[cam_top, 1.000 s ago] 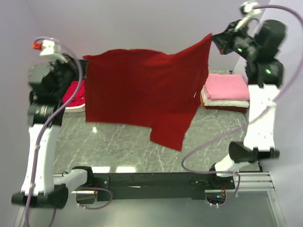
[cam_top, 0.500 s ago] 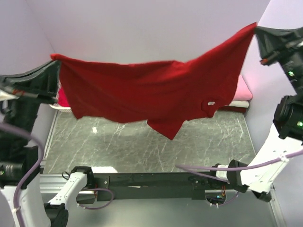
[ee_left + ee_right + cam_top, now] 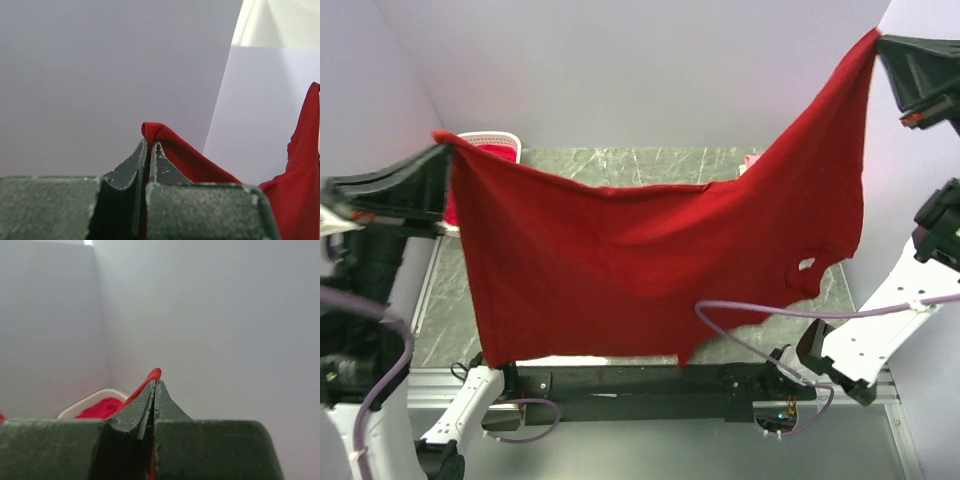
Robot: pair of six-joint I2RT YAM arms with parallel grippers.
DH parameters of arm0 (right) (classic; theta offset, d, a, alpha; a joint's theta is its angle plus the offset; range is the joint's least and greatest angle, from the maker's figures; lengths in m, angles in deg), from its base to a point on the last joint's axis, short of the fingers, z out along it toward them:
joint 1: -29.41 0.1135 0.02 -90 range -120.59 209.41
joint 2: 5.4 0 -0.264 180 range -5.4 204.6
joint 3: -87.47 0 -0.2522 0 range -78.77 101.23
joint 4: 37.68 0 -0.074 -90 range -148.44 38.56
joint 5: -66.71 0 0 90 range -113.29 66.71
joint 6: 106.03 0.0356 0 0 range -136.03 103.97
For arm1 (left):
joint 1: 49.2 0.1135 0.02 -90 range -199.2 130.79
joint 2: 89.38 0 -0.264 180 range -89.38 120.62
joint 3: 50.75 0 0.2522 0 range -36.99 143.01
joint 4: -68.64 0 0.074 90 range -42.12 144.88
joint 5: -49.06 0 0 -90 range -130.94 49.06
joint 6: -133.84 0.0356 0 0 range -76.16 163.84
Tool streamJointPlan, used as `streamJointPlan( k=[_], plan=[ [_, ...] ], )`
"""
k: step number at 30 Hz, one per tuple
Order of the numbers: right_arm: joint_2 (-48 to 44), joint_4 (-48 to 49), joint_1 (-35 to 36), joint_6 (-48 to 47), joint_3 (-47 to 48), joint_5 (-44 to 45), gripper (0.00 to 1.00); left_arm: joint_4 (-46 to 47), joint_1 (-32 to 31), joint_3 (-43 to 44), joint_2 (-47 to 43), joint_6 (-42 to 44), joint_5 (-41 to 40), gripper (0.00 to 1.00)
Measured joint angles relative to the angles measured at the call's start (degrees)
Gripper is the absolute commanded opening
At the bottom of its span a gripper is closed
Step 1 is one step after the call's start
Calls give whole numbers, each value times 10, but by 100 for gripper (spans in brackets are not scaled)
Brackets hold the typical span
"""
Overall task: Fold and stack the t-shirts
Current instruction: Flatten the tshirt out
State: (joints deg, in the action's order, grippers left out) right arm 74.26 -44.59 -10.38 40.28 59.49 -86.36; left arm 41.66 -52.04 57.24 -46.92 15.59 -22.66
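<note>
A large dark red t-shirt (image 3: 650,260) hangs spread like a curtain between my two grippers, high over the table. My left gripper (image 3: 442,150) is shut on its left top corner. In the left wrist view the cloth (image 3: 185,157) folds over the closed left gripper (image 3: 149,142). My right gripper (image 3: 876,45) is shut on the right top corner, held higher. The right wrist view shows a red tip of cloth (image 3: 156,373) poking past the closed right gripper (image 3: 155,381). A sleeve dangles at the lower right. A sliver of a pink folded shirt (image 3: 750,160) shows behind the cloth.
A white lattice basket (image 3: 490,137) stands at the back left with crimson cloth (image 3: 102,407) in it. The grey marble table (image 3: 620,160) shows behind the shirt. Pale walls close in at the back and on both sides. A purple cable (image 3: 750,320) loops by the right arm's base.
Both arms have lifted and spread apart, the right one highest. The dark red shirt is now stretched wider and nearer the camera, covering most of the table and the folded stack.
</note>
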Motion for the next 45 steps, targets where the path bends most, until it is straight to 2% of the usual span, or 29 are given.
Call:
streamJointPlan(
  k=[3,8,12,16,20,22,23,24,25,26,27,28,30,40,45],
  plan=[
    [-12,-92,84,-91,-57,5,0,7,0,-76,-21,-9,-3,1],
    [11,-246,221,-255,-121,57,0,15,0,-268,-63,-25,-53,0],
    [96,-323,320,-363,-118,135,0,9,0,-389,-47,-35,-129,0],
    [209,-351,389,-437,-122,199,0,21,1,-455,31,-49,-194,0],
    [341,-367,428,-481,-116,249,0,56,12,-467,166,-61,-226,1],
    [427,-383,441,-503,-95,273,0,78,22,-463,273,-64,-227,0],
    [450,-400,442,-517,-90,278,4,75,24,-460,310,-63,-226,1],
    [466,-414,443,-528,-85,282,13,63,25,-446,337,-62,-223,1],
    [477,-430,442,-542,-85,287,29,61,26,-426,373,-59,-219,1],
    [483,-449,441,-560,-91,294,37,63,26,-407,405,-58,-214,1],
    [483,-455,441,-572,-103,298,41,66,26,-397,426,-55,-209,1],
    [482,-463,441,-589,-121,299,48,70,26,-395,437,-53,-207,1],
    [480,-484,440,-616,-146,306,49,60,26,-397,438,-49,-200,1],
    [620,-566,447,-645,-121,330,49,63,26,-397,414,-27,-162,1],
    [630,-579,460,-643,-122,358,49,62,26,-397,414,-24,-149,1]
  ],
)
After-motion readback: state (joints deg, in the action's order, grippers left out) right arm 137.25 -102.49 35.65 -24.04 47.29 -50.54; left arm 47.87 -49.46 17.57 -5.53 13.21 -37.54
